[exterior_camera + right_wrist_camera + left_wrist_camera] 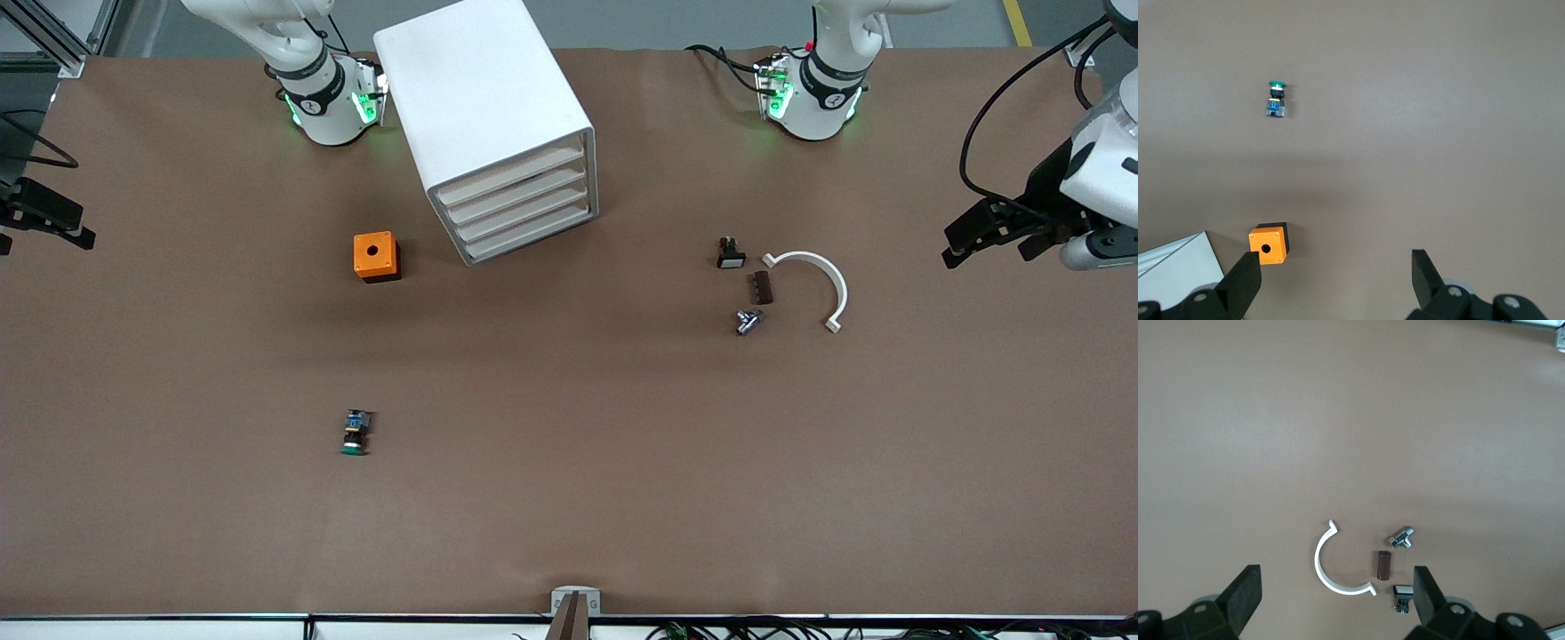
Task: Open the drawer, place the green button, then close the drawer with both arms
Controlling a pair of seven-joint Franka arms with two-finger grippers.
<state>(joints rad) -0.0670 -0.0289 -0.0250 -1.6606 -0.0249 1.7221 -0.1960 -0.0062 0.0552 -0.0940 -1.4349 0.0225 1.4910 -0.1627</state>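
The white cabinet [484, 107] stands between the two arm bases, and all of its drawers are shut. The drawer [532, 238] is the lowest one. The button [356, 433], with a green cap, black body and blue end, lies on the brown table, nearer to the front camera than the orange cube. It also shows in the right wrist view [1275, 99]. My right gripper [44, 236] is open and empty, up over the right arm's end of the table [1335, 277]. My left gripper [996, 244] is open and empty, up over the left arm's end [1336, 593].
An orange cube with a hole [376, 256] sits beside the cabinet [1269, 244]. Toward the left arm's end lie a black switch with a white face [731, 254], a brown piece [763, 287], a metal fitting [748, 321] and a white arc [813, 283].
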